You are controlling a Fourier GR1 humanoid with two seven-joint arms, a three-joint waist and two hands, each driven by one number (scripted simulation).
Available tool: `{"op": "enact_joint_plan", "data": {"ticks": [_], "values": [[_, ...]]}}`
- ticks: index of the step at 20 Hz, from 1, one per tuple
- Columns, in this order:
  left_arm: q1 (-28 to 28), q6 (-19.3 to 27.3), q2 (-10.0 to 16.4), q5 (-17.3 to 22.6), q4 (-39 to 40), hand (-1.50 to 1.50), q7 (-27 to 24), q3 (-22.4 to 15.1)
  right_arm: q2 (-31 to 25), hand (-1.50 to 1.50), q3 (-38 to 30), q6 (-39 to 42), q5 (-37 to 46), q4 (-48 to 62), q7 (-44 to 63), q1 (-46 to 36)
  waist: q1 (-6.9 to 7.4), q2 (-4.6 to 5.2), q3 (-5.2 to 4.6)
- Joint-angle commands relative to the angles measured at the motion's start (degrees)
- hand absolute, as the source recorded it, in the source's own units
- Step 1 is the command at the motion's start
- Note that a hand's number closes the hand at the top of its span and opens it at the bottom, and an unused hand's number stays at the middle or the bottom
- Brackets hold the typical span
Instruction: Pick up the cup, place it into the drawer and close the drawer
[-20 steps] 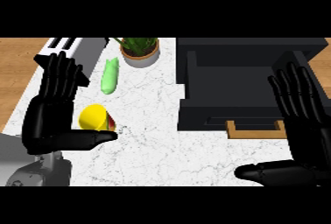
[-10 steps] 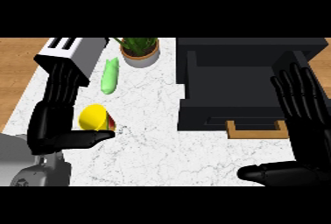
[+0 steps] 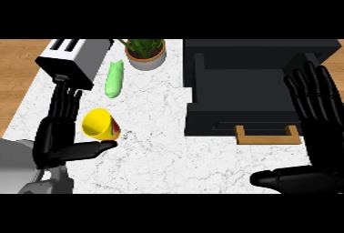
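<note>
We saw a counter [image 3: 154, 154] of smooth, grey-veined white marble, a cup [image 3: 97, 123] of smooth yellow plastic, a matt black cabinet [image 3: 249, 91] with a pale wooden drawer [image 3: 266, 139] handle, a silvery metal toaster [image 3: 70, 59], and a left hand [image 3: 57, 136] and right hand [image 3: 316, 109] of faintly glossy black.

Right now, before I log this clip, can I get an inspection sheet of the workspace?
Surface: white marble counter.
Job's things: yellow cup upright, mouth showing, on the counter; black drawer unit with wooden handle; cup not in it.
Clutter: toaster, potted plant, green vegetable.
Hands: left hand open beside the cup, thumb below it; right hand open at the view's right.
Cables: nothing seen.
Surroundings: wooden surface past the counter's left edge.
</note>
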Motion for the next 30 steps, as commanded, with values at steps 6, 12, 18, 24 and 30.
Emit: {"op": "enact_joint_plan", "data": {"ticks": [6,12,18,24,30], "values": [[-3.99,-3.27,2.72,0.23,17.61,-1.5,-10.37,4.26,-2.35,-1.5,-3.86,2.18,-3.44,1.79,0.89,-2.23,-0.11,0.09,-0.01],[-0.9,-6.86,6.05,2.8,17.13,-1.5,-10.19,6.4,-3.0,-1.5,-4.61,2.28,-4.71,-1.88,3.53,-1.02,-0.03,-0.02,0.0],[-5.61,-6.23,4.3,1.16,32.54,-1.5,-21.15,6.97,1.4,-1.5,1.91,-0.23,0.32,-5.51,1.71,3.26,-0.2,0.0,-0.01],[-2.32,-6.44,3.66,1.47,30.77,-1.5,-22.24,5.71,-1.42,-1.5,-2.87,1.26,-2.75,0.16,3.01,-2.33,0.05,0.0,0.0],[-12.26,-9.39,8.5,2.46,50.02,-1.5,-30.75,10.58,0.51,-1.5,1.61,0.67,0.43,-4.88,3.23,1.99,-0.31,0.06,-0.03]]}}
